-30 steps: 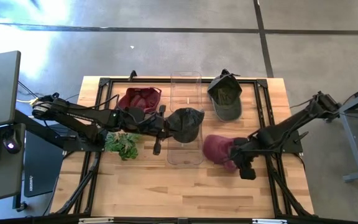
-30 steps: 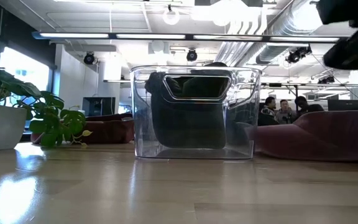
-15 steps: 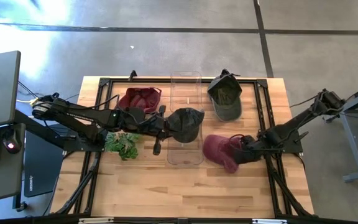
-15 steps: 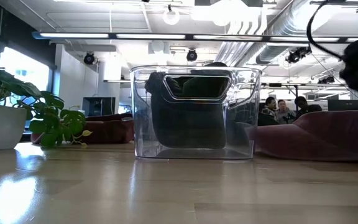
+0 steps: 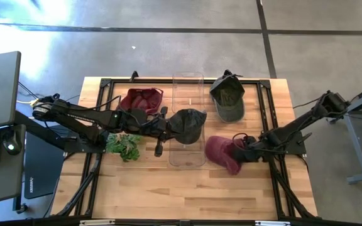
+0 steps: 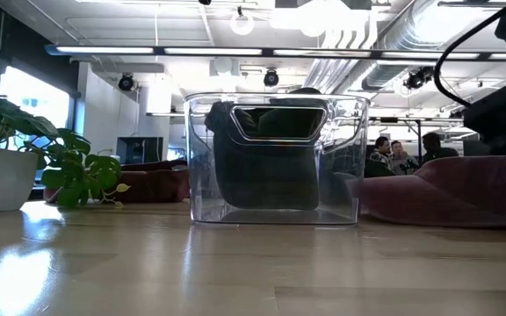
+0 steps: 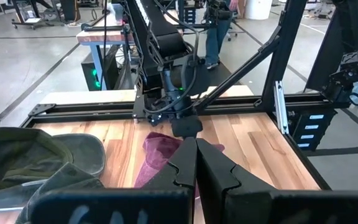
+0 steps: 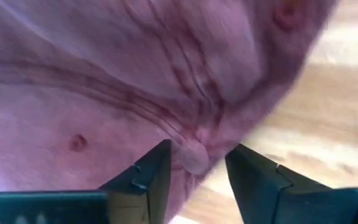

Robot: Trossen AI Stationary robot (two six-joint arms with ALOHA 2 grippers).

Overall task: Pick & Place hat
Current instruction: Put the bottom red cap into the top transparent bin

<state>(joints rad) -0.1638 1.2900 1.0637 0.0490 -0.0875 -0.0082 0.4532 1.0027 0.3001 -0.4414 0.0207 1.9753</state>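
Maroon hat (image 5: pixel 221 152) lies on the wooden table (image 5: pixel 156 194), just right of the clear bin (image 5: pixel 188 119), w/ my right gripper (image 5: pixel 242 149) down at its right edge. Right wrist cam: fingers (image 8: pixel 155 171) parted, straddling the crown's top button (image 8: pixel 193 155), fabric bunched between them but not clamped yet. My left gripper (image 5: pixel 168 124) reaches over the bin from the left; its fingers (image 7: pixel 185 165) are pressed together, empty, above a dark cap (image 5: pixel 187 124) that rests inside the bin per low cam. Olive hat (image 5: pixel 227 96) sits far-right of the bin, a second maroon hat (image 5: pixel 141 99) far-left, both well apart from either gripper. Small potted plant (image 5: pixel 123 144) stands near the left arm.
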